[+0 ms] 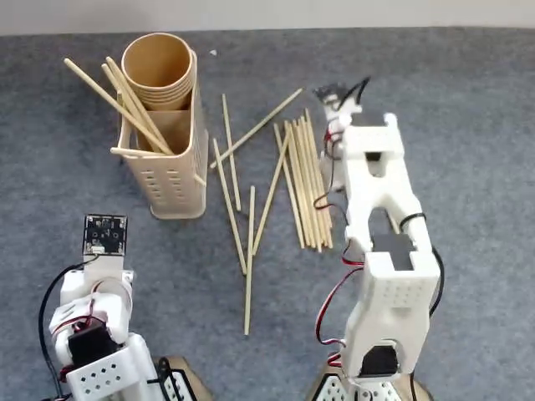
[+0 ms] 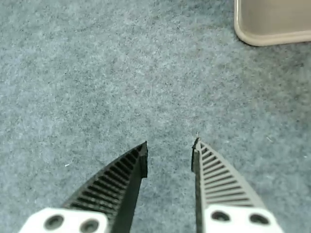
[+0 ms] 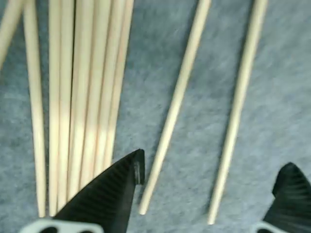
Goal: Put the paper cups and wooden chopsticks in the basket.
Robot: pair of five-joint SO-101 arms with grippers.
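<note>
Grey carpeted table [image 1: 468, 125]. The right arm [image 1: 389, 251] is stretched forward over the right side, and the left arm [image 1: 92, 334] is tucked back at the near left.

The tan perforated basket [image 1: 171, 180] stands upright at the far left. Stacked paper cups [image 1: 159, 67] sit in its far end. A few wooden chopsticks [image 1: 125, 104] lean out of its nearer part, angled left.

The chopstick bundle [image 1: 305, 180] lies flat on the table just left of the right arm. The loose chopsticks [image 1: 251, 209] are scattered between the bundle and the basket, some crossing.

The right gripper [image 3: 214, 165] is spread wide just above the table, with one finger over the bundle edge and two single chopstick ends lying between its fingers, ungripped. The left gripper [image 2: 170, 144] is parted with a small gap, holds nothing, and hangs over bare carpet near the basket's corner.
</note>
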